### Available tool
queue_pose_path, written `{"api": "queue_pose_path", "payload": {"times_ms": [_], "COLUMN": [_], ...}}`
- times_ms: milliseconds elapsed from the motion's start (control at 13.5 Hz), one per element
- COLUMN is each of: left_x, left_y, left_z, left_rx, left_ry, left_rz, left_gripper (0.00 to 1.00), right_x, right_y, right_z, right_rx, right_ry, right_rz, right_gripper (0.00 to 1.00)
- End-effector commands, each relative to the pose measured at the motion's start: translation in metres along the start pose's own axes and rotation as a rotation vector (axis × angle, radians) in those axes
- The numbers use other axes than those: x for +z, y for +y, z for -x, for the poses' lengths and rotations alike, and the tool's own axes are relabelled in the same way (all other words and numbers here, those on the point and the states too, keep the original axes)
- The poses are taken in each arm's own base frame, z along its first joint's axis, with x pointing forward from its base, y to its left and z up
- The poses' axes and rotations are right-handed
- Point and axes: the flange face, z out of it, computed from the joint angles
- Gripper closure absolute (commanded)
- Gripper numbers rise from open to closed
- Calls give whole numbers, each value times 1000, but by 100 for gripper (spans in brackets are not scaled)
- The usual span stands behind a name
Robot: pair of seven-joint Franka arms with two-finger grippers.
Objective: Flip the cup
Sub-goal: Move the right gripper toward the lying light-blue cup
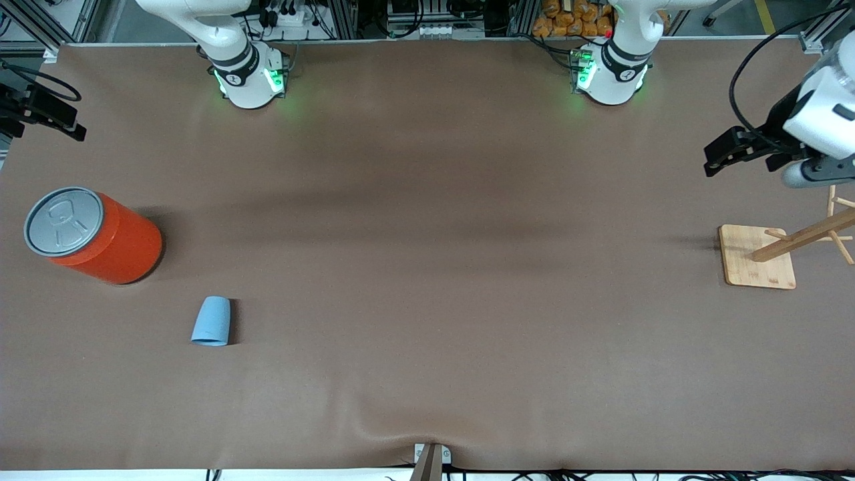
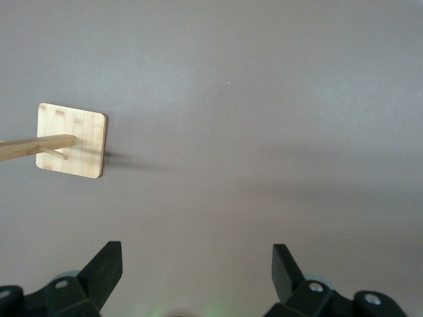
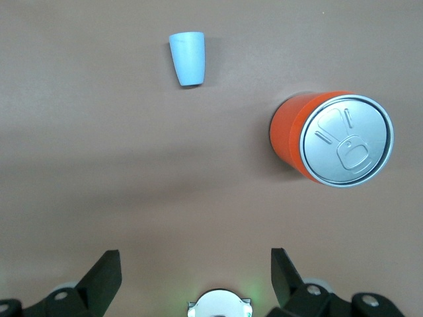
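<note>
The cup, a small light-blue tapered one, lies nearest the front camera, toward the right arm's end of the table. It appears to rest on its side or mouth-down; from above I cannot tell which, since no dark inside shows. Nothing touches it. Farther from the camera and well apart from it stands the orange can with its grey lid up.

The right gripper hangs high above this end of the table, jaws spread wide and empty, with the cup and can both in its wrist view. The left gripper waits over the left arm's end, also wide open and holding nothing, near the wooden rack on its square base.

The flip has not begun; this looks like the approach stage. The right arm seems best placed: it must descend over the cup, align its jaws across the tapered wall, and avoid the can.
</note>
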Motion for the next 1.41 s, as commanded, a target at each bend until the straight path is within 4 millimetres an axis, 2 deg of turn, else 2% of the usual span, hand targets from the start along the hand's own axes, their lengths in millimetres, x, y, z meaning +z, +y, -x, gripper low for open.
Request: {"api": "queue_pose_path", "payload": {"times_ms": [0, 148, 297, 594, 816, 965, 1336], "left_x": [-13, -25, -26, -24, -29, -26, -26], "left_y": [-6, -10, -10, -19, -21, -22, -21], "left_z": [4, 8, 9, 11, 15, 14, 13], "left_rx": [16, 9, 10, 6, 12, 7, 8], "left_ry": [-6, -3, -6, -23, -23, -29, -28], "left_rz": [-10, -11, -11, -13, -14, -15, -10], "left_gripper": [0, 0, 0, 0, 0, 0, 0], "right_x": [-5, -5, -3, -3, 5, 28, 118], "right_y": [-11, -6, 0, -1, -5, -9, -31], "right_z": [5, 5, 3, 3, -4, -22, -91], "right_rx": [-15, -6, 4, -2, -9, -14, -42], "right_ry": [12, 11, 9, 9, 8, 5, -39], "right_rz": [-5, -7, -8, -8, -6, -4, 13], "right_gripper": [0, 0, 0, 0, 0, 0, 0]}}
